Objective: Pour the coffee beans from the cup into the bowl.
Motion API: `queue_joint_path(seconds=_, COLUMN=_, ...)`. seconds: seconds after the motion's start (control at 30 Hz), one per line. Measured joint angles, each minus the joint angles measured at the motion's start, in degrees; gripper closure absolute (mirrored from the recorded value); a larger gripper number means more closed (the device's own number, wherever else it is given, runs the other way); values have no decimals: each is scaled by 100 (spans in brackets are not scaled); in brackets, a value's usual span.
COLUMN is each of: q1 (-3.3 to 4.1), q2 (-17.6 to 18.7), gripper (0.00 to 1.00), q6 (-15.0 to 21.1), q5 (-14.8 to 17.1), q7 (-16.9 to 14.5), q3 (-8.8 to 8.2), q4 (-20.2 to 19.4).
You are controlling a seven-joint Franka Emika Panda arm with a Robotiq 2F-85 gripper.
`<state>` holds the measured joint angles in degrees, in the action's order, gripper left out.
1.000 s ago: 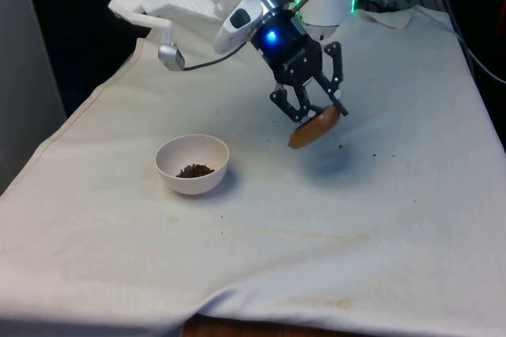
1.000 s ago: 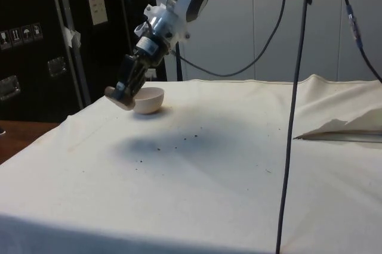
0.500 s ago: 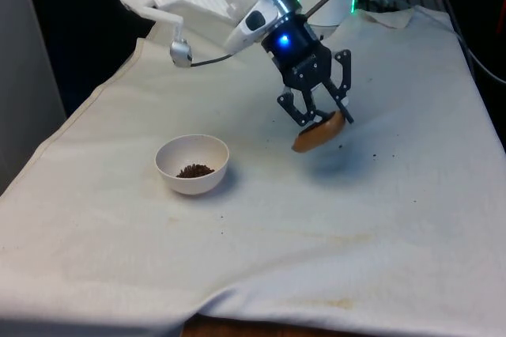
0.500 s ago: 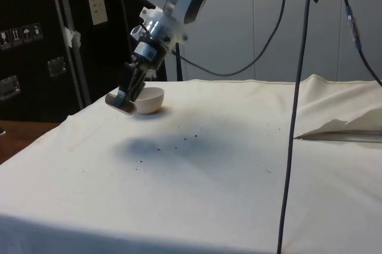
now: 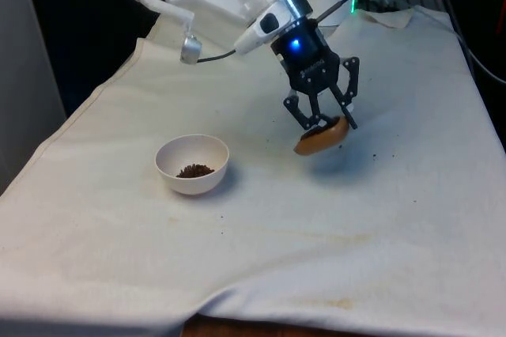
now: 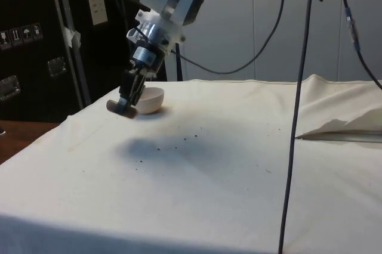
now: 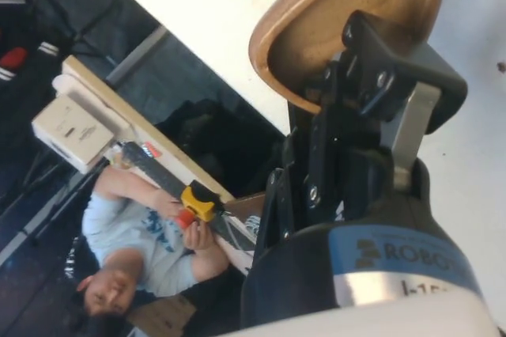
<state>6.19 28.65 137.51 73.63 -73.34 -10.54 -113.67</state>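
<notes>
Gripper point(image 5: 323, 123) clamped on the rim of the tilted brown cup point(image 5: 321, 138), held above the cloth point(image 5: 379, 218) at about 3 o'clock from the white bowl point(image 5: 192, 164), well apart; bowl holds dark beans point(image 5: 194, 170).

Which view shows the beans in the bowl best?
The front view: it looks down into the white bowl, showing the dark coffee beans at its bottom. The side view shows the bowl's outer wall, partly behind the gripper, with no beans visible.
</notes>
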Motion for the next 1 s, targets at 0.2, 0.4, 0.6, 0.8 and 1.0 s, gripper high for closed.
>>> queue_joint_path(seconds=0.2, q1=0, q2=0, gripper=96, q6=229, q5=-275, q7=120, q3=126, q4=-34)
queue_joint_path(seconds=0.4, q1=0, q2=0, gripper=96, q6=372, q5=-493, q7=229, q3=201, q4=-57)
queue_joint_path(seconds=0.6, q1=0, q2=0, gripper=96, q6=539, q5=-796, q7=413, q3=292, q4=-74)
queue_joint_path(seconds=0.8, q1=0, q2=0, gripper=96, q6=688, q5=-1106, q7=613, q3=378, q4=-97)
queue_joint_path(seconds=1.0, q1=0, q2=0, gripper=96, q6=842, q5=-1421, q7=825, q3=458, q4=-126)
